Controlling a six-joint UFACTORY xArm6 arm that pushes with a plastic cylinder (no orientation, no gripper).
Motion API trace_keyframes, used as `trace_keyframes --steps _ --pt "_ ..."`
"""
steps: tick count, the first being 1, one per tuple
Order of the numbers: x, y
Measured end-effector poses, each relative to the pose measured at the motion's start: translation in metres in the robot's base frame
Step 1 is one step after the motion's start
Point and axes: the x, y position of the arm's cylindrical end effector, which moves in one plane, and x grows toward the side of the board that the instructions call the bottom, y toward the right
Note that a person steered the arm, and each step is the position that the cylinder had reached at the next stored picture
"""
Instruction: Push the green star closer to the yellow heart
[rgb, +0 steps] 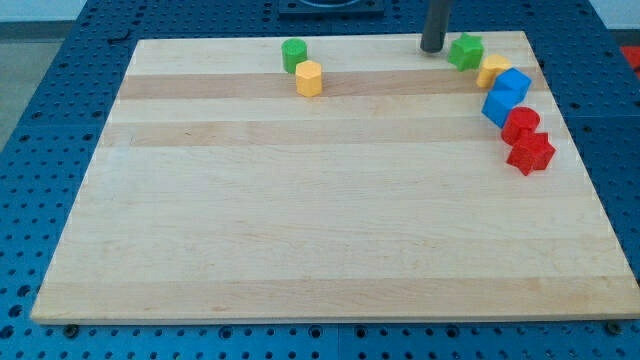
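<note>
The green star (466, 50) lies near the board's top right edge. The yellow heart (492, 70) sits just below and to the right of it, touching or nearly touching it. My tip (432, 47) stands just to the left of the green star, a small gap away, at the top edge of the board.
Two blue blocks (506, 95) sit below the yellow heart, then a red cylinder (520, 124) and a red star (531, 153). A green cylinder (294, 54) and a yellow hexagon (309, 77) sit at top centre-left. The wooden board (320, 220) ends close behind my tip.
</note>
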Motion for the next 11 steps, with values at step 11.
trace_keyframes --steps 11 --pt "-0.008 0.054"
